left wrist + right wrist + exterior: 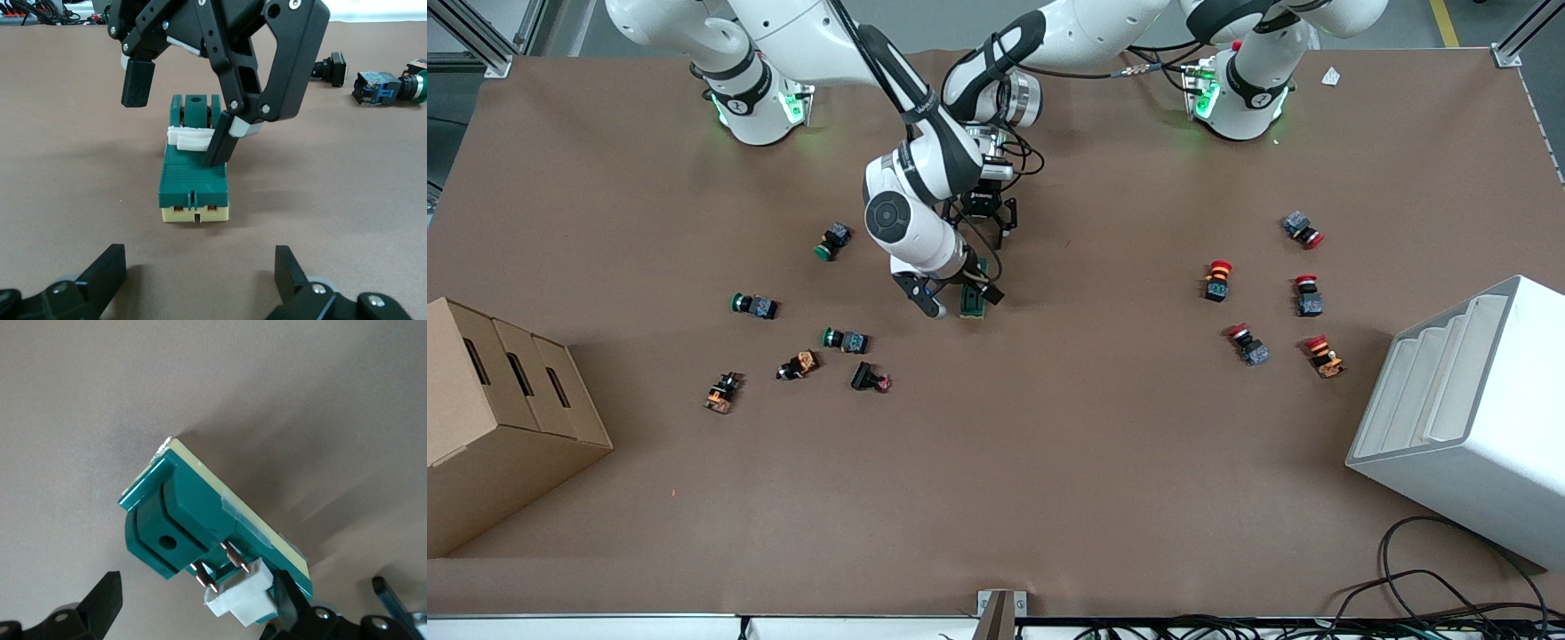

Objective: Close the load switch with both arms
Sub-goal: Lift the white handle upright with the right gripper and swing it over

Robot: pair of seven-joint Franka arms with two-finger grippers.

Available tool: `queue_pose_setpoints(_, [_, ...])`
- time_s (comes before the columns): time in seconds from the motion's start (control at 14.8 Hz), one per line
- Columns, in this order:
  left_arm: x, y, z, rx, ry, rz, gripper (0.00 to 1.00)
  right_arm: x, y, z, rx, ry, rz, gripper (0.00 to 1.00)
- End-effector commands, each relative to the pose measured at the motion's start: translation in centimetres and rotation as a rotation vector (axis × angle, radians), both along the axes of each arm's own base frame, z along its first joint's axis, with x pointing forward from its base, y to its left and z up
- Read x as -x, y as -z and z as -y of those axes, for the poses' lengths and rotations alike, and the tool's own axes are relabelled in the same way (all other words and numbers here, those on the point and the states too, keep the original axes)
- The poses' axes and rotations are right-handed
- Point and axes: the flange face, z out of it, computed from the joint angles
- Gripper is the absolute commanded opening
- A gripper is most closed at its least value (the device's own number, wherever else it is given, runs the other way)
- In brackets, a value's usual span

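Lying flat mid-table on the brown mat: the load switch [195,179] — ribbed green plastic, cream base, white lever [190,138], 2 copper blades. Probably light, rigid, apt to skid; best pinned by its long sides while the lever gets pushed. Over it, right gripper [180,113] spread, 1 finger [219,139] touching the lever. Lower down — left gripper [200,277], spread wide, empty.
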Motion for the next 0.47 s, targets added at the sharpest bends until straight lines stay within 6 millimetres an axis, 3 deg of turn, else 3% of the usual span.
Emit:
queue_pose_setpoints(0.0, [0.4, 2.6, -1.1, 0.004, -0.017, -0.039, 0.98, 0.2, -0.4, -0.1, -0.015, 0.030, 0.000, 1.00])
queue_pose_setpoints(0.41, [0.5, 2.8, -1.5, -0.002, -0.018, -0.040, 0.98, -1.1, -1.4, -0.1, -0.038, 0.043, 0.016, 1.00])
